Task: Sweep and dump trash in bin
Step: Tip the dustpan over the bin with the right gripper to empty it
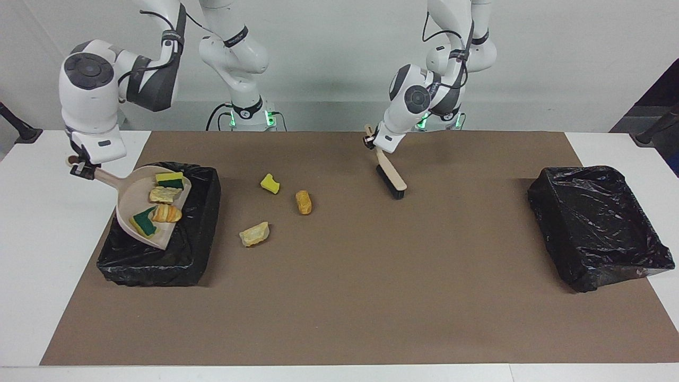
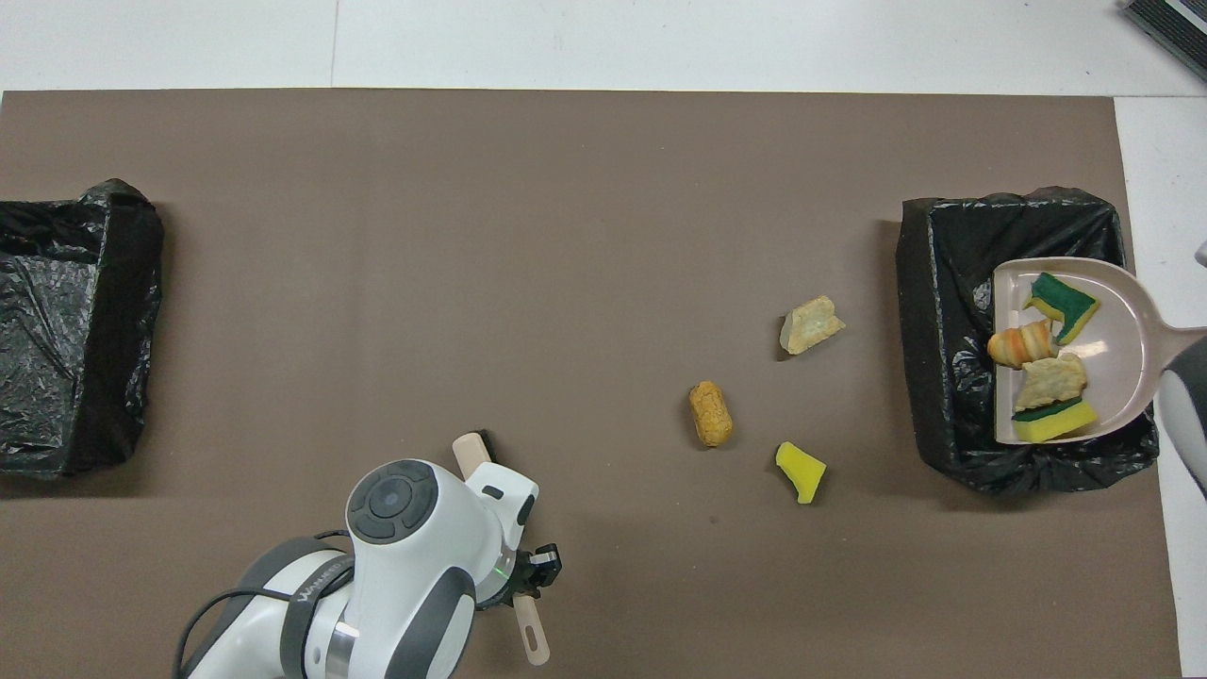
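My right gripper (image 1: 79, 167) is shut on the handle of the beige dustpan (image 1: 132, 199), held over the black-lined bin (image 1: 196, 233) at the right arm's end of the table. Several trash pieces (image 1: 165, 194) lie in the pan (image 2: 1117, 311): green-backed sponges and bread-like lumps (image 2: 1051, 377). Three pieces lie on the brown mat beside that bin: a yellow sponge chunk (image 1: 270, 183), an orange bread lump (image 1: 303, 202) and a tan lump (image 1: 254, 234). My left gripper (image 1: 371, 140) is shut on the handle of the brush (image 1: 391, 183), whose bristles are down by the mat near the middle.
A second black-lined bin (image 1: 594, 228) stands at the left arm's end of the table (image 2: 75, 330). The brown mat (image 1: 371, 297) covers most of the white table. The left arm's wrist (image 2: 405, 538) hides part of the brush in the overhead view.
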Robot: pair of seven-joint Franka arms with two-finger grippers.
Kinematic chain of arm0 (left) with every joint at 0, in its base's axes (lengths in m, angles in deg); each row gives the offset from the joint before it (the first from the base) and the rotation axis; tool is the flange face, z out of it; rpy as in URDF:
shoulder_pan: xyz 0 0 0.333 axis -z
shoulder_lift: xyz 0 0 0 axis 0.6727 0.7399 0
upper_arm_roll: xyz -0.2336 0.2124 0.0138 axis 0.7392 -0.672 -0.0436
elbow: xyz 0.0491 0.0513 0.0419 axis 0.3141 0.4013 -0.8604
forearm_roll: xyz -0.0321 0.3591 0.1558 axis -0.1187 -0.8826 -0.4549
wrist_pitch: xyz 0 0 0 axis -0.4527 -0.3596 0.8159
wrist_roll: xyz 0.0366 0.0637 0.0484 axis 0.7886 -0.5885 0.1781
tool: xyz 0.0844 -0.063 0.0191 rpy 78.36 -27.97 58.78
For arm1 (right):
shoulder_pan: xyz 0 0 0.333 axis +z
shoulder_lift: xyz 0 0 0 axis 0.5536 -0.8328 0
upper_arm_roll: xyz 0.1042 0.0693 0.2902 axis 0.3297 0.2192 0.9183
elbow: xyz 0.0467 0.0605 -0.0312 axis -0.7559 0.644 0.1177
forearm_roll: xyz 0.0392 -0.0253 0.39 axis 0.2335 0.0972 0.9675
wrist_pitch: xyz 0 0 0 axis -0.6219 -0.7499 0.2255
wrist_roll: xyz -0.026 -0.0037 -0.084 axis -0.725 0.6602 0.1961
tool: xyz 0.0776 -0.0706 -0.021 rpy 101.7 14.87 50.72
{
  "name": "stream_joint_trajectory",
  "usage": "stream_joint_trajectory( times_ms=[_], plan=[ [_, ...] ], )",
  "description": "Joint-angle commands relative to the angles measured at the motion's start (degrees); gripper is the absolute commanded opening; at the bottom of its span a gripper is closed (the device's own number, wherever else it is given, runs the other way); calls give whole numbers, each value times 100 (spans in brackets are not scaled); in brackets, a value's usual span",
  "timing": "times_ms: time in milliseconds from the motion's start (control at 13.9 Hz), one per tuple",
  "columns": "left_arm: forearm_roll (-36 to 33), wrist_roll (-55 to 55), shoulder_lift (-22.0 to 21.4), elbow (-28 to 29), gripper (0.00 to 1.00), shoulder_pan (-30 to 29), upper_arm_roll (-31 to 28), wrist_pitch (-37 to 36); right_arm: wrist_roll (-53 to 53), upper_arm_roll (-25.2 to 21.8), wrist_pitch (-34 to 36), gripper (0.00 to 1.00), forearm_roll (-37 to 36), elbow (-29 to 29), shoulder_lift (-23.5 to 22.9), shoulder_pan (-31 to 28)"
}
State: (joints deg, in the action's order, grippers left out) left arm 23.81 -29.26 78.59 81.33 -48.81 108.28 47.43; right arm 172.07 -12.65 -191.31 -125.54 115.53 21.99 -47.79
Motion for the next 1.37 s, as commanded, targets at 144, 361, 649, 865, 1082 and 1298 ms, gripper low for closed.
stream_joint_trajectory(
  times_ms=[144, 361, 649, 865, 1082, 1298],
  plan=[
    [-147, 472, -216, 88, 10, 346, -30, -19, -1133, 19, 1061, 0, -717, -63, 151, 696],
    [-156, 630, -269, 132, 54, 337, -30, -45, -1125, 45, 1570, 0, -1314, -299, 292, 1030],
    [-647, 630, -260, -209, 100, -188, -66, -448, -959, 54, 2029, 0, -1685, -554, 590, 1180],
    [-1139, 639, -181, -648, 100, -1023, -57, -669, -1028, 150, 2030, 0, -1527, -774, 565, 1180],
    [-1719, 657, -58, -1123, 100, -1823, -48, -635, -2051, 327, 2038, 0, -214, -836, 538, 1189],
    [-2246, 1032, 354, -1877, 100, -2543, -57, -713, -3529, 423, 2091, 0, 1096, -836, 547, 1382]
  ],
)
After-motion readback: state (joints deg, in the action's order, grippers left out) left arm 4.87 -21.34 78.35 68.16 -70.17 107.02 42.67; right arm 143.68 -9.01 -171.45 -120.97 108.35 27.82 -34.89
